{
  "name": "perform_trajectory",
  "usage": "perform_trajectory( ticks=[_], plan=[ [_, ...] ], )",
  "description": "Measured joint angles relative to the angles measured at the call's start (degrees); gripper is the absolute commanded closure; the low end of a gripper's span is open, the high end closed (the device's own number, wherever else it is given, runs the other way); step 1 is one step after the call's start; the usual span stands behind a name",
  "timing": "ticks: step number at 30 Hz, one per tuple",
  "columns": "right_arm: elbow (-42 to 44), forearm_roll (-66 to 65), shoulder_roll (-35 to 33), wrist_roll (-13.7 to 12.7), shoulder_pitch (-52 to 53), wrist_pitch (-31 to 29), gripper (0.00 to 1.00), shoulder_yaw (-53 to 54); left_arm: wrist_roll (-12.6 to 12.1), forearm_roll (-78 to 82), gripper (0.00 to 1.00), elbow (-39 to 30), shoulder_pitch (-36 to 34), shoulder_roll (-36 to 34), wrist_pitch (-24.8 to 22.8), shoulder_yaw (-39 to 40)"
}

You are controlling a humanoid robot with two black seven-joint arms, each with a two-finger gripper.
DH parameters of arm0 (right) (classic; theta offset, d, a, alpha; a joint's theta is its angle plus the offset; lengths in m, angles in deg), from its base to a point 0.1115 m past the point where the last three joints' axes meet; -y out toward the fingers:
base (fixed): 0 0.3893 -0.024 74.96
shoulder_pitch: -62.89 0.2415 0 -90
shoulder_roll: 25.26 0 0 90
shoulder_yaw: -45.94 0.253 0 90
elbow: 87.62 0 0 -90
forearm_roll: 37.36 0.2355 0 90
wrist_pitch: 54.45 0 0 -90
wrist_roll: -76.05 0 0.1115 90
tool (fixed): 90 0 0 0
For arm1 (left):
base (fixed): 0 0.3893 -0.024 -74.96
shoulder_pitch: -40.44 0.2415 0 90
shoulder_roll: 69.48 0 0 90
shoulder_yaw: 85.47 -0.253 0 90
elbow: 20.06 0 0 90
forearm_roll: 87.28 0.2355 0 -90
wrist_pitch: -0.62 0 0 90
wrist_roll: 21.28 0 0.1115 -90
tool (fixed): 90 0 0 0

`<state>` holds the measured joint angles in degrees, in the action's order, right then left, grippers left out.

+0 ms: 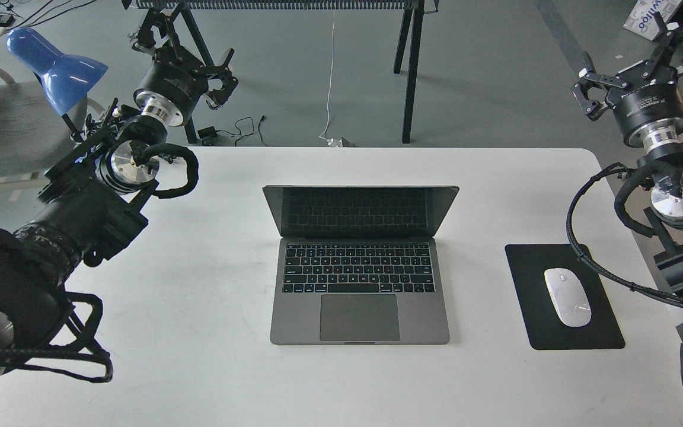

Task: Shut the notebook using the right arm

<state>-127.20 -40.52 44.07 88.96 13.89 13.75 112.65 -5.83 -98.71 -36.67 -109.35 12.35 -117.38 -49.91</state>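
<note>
A white table (199, 356) fills most of the head view, and the notebook (359, 296) sits open at its centre, its dark screen tilted back toward the far edge and its black keys and large trackpad facing me. My left arm (69, 225) reaches in from the notebook's left, well apart from it, its thick black links and a silver joint raised above the table's far-left corner; my left gripper (184, 56) hangs past the far edge to the notebook's upper left, its fingers spread wide open. My right arm (673, 196) rises at the notebook's right, beyond the table's right edge, trailing a braided black cable (590, 261); my right gripper (638, 62) is held high and clear of the lid, fingers spread wide and holding nothing. Just right of the notebook lies a black mouse pad (531, 308), with a white mouse (567, 296) resting on it. A blue desk lamp (57, 65) stands far to the notebook's upper left.
</note>
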Motion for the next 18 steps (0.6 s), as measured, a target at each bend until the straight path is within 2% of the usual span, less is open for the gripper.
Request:
perform_trajectory(
  ticks=[10,18],
  plan=[
    [-0.29,-0.2,-0.03,0.02,-0.55,0.25,0.0,-1.0,-0.03,0.06,0.0,-0.02,0.11,0.14,0.0,-0.04],
    [-0.75,-3.46,-4.25,0.74,4.98,0.23,0.0,-13.79,-0.07,0.0,0.0,-0.04,0.16,0.15,0.0,0.0]
  ],
)
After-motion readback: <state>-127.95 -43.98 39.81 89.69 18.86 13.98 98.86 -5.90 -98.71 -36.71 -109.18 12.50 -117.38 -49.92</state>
